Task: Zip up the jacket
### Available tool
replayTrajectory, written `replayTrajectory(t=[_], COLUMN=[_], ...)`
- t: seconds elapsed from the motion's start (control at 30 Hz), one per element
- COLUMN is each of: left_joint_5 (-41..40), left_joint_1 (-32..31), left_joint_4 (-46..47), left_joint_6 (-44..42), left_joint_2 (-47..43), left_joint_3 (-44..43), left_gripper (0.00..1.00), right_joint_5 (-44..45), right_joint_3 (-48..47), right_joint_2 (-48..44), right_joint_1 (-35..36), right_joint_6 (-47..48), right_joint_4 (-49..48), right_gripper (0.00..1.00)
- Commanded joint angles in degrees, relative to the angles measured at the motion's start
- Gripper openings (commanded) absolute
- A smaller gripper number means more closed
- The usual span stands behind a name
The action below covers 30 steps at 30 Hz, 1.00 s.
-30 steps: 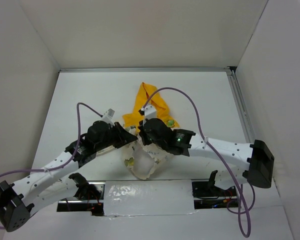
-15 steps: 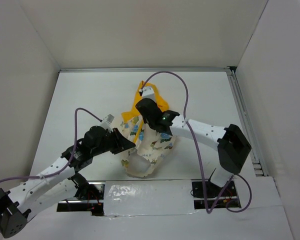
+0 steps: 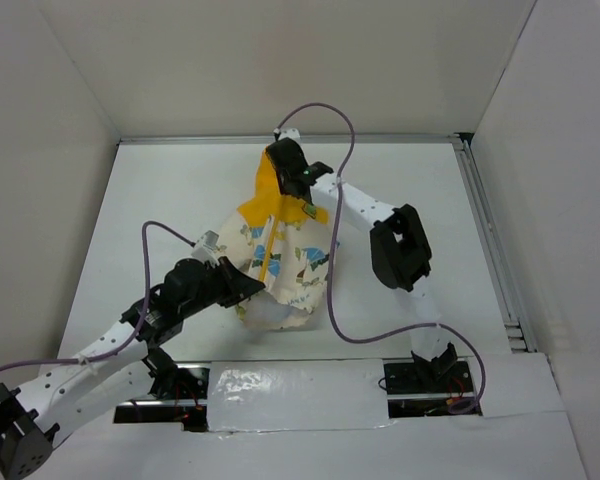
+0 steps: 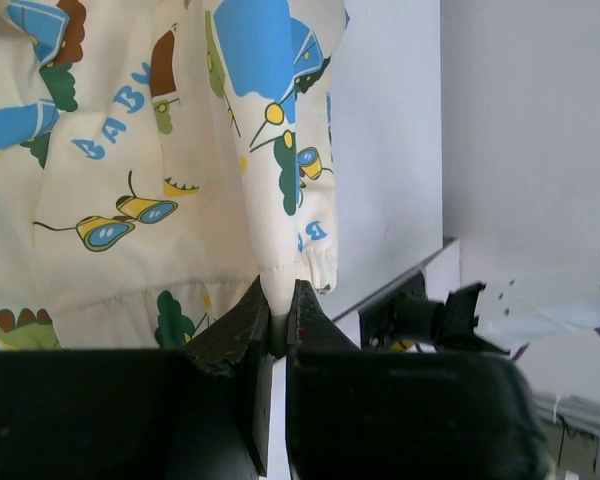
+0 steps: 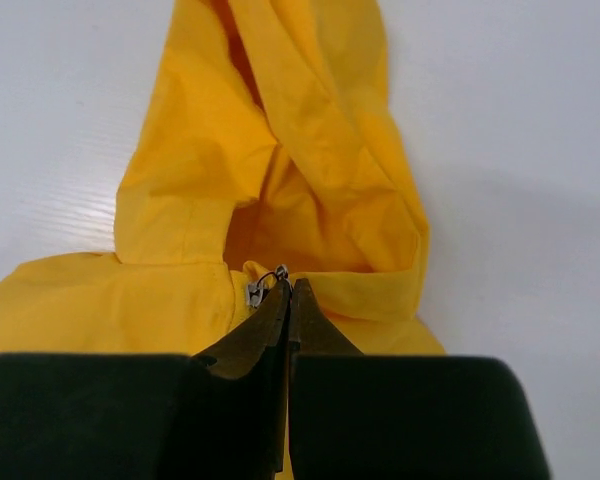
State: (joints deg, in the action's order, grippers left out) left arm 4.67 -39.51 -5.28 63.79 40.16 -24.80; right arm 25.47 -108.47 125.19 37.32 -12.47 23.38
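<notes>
The jacket [image 3: 285, 265] hangs stretched above the table between my grippers, cream printed body near me, yellow hood [image 3: 265, 195] toward the back. My left gripper [image 3: 246, 292] is shut on the jacket's bottom hem; in the left wrist view the cream hem [image 4: 298, 268] is pinched between the jaws of the left gripper [image 4: 278, 292]. My right gripper [image 3: 283, 170] is over the hood. In the right wrist view the right gripper [image 5: 287, 285] is shut on the zipper pull, with the metal slider [image 5: 255, 291] at the collar, just below the hood [image 5: 280, 150].
White walls close in the table on three sides. A metal rail [image 3: 485, 235] runs along the right edge. The right arm's elbow [image 3: 400, 245] stands right of the jacket. Purple cables [image 3: 335, 290] loop over the table. A taped strip [image 3: 290, 385] lies at the near edge.
My right gripper has moved away toward the back of the table with the zipper pull, stretching the jacket out long. My left gripper has stayed shut on the hem, shifting slightly nearer.
</notes>
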Motion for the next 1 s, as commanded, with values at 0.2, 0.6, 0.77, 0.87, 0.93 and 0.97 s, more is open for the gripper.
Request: replayTrajectory(t=[0.2,0.6,0.77,0.87,0.93,0.97], left_joint_5=[10.8,-8.5,-17.5,-16.7,-16.3,-15.2], left_joint_1=[-3.0,-3.4,-2.6,-0.8,2.0,3.2], left_joint_4=[-10.2,-31.3,-37.4,-33.7,-31.7,-30.8], left_joint_6=[1.3,0.9,-0.4,-5.4,-8.2,-9.7], left_joint_2=[2.7,1.2,4.0,5.1,5.9,6.2], left_joint_3=[-1.9,-16.5,-21.7,-24.5,-26.0,-26.5], left_gripper=[0.63,0.99,0.99,0.99,0.99,0.99], right_joint_5=[3.4,-6.4,-12.2,-11.8,-9.7,-7.7], right_joint_3=[-15.5,27.6,51.6,56.0,57.0,57.6], right_joint_2=[5.1,-37.2,-55.9,-62.6,-67.3,-68.6], right_joint_1=[-11.4,-17.9,-28.2,-30.9,-31.4,-31.3], right_joint_6=[-2.0,-14.7,-21.2,-22.3,-22.0,-21.5], right_joint_4=[-9.3,-19.7,-22.9,-22.6,-18.5,-17.1], right_gripper=[0.39,1.00,1.00,1.00,1.00,1.00])
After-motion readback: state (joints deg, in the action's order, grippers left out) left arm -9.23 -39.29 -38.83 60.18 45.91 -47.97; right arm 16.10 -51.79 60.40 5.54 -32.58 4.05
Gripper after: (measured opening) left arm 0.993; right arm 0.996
